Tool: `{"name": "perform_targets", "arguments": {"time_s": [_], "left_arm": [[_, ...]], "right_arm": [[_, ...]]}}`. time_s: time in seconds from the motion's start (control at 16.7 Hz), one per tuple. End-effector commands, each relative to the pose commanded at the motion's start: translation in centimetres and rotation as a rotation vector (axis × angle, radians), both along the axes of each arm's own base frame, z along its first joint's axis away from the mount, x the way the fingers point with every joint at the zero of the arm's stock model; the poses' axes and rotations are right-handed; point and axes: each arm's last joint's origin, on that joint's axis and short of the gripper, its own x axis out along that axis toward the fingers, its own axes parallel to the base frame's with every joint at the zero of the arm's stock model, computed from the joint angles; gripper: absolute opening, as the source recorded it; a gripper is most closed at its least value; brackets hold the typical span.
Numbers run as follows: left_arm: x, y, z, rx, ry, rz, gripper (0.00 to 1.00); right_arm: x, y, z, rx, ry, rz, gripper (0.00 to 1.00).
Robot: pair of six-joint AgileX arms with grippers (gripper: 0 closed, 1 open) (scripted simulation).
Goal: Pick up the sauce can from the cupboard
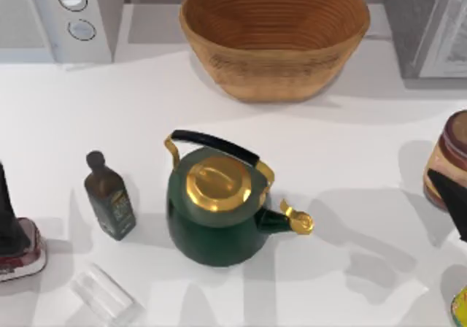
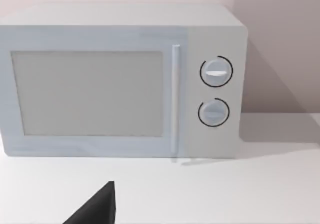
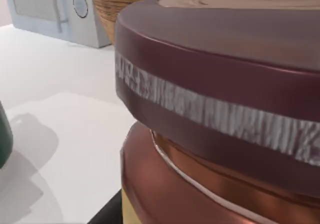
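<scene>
Right now the sauce can stands at the right edge of the tabletop, about halfway between the far and near edges, partly cut off by the frame. It stands upright, with a maroon lid, a tan band and a darker lower body. A dark part of the right gripper overlaps the can's near side in the top view; whether its fingers are spread or closed on the can I cannot tell. The right wrist view shows the can very close up (maroon lid rim with a silvery band, coppery body below).

The left gripper sits at the left edge of the tabletop, toward the near side, a dark shape over a red-and-white object. The state of its fingers cannot be told either. The left wrist view faces a white microwave with two round dials, with one dark finger tip at the lower edge.

A dark green kettle with a gold lid, gold spout and black handle stands in the middle of the tabletop. Just beside it, toward the left edge, stands a small dark bottle with a round stopper. A clear glass lies near the near edge, toward the left corner. A woven basket sits at the far edge, with the microwave in the far left corner.
</scene>
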Motion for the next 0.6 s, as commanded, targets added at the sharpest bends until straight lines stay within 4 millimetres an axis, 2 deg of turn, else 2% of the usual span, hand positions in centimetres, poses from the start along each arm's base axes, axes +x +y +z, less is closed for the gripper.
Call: {"name": "perform_targets", "arguments": {"time_s": [0.18,0.42,0.6], "left_arm": [[0.0,0.0,0.0,0.000,0.000,0.000,1.00],[0.0,0.0,0.0,0.000,0.000,0.000,1.00],[0.0,0.0,0.0,0.000,0.000,0.000,1.00]], "right_arm": [[1.2,0.8,-0.3,-0.007,-0.018,-0.005,0.00],[3.7,2.9,-0.9,-0.019,-0.068,-0.010,0.00],[4.4,3.9,-1.1,-0.021,-0.081,-0.004,0.00]]}}
